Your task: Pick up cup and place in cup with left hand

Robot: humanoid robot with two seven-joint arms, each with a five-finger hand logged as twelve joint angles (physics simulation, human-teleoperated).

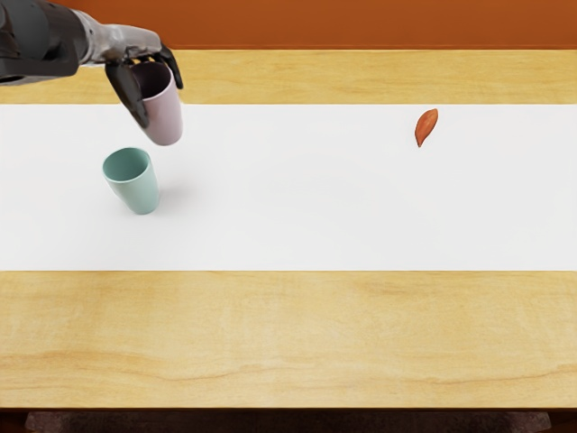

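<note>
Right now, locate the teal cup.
In the head view, the teal cup stands at left on the white runner, below the pink cup in the left hand.

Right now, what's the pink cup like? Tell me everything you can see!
The pink cup is pale outside and dark inside, with an open top and smooth, plain sides; no handle shows. It might be plastic or ceramic. The left hand holds it roughly upright, beyond the green cup, dark fingers against its sides. I can't see its bottom inside.
</note>
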